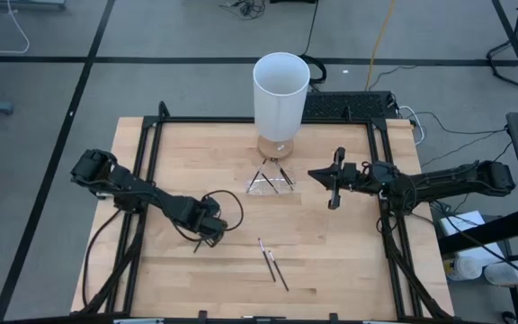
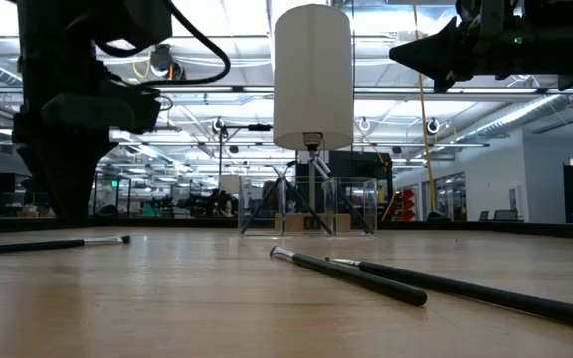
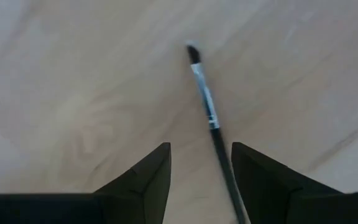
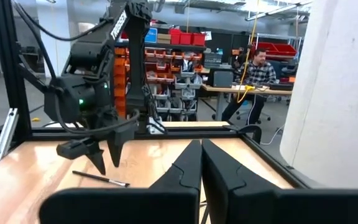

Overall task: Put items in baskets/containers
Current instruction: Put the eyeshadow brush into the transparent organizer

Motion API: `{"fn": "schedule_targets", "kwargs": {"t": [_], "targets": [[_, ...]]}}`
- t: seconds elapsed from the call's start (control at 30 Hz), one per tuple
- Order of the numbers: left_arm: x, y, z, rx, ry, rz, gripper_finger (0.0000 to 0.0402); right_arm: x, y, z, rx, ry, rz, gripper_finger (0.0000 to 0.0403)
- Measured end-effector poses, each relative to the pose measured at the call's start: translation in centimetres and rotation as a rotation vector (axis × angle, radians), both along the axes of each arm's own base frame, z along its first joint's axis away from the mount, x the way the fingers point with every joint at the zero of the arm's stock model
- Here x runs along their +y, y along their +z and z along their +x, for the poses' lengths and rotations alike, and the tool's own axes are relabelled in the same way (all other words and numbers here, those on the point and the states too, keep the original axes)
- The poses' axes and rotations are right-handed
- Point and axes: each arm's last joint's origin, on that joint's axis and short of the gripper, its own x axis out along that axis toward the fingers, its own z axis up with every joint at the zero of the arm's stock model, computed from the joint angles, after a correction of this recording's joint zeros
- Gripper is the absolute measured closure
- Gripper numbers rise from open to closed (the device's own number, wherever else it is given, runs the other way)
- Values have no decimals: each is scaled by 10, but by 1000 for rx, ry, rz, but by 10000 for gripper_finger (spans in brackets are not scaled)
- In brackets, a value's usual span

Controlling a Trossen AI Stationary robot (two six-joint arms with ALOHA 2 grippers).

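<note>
Both arms are showing as dark, near-black jointed limbs built of blocky segments with rounded joint housings. Black cables are looping loosely off the left arm [image 1: 142, 196] near its wrist, and one is trailing along its links. The left gripper [image 3: 201, 180] is showing two matte black fingers [image 3: 145, 183], wedge-shaped and tapering to blunt points. The right arm [image 1: 439, 184] is wearing the same dark finish, with a cable running beside its base. The right gripper [image 4: 201, 168] is showing smooth black fingers [image 4: 182, 174] with angular, stepped edges.
</note>
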Motion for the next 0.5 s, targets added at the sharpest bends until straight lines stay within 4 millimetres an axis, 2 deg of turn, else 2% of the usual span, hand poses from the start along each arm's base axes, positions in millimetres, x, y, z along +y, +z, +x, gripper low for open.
{"fn": "schedule_targets", "kwargs": {"t": [0.23, 0.5], "targets": [[1, -8, 3, -59, -19, -38, 227, 2, 0, 0, -3, 54, 15, 403], [3, -19, -5, -38, 1, -49, 227, 2, 0, 0, -5, 59, 28, 403]]}}
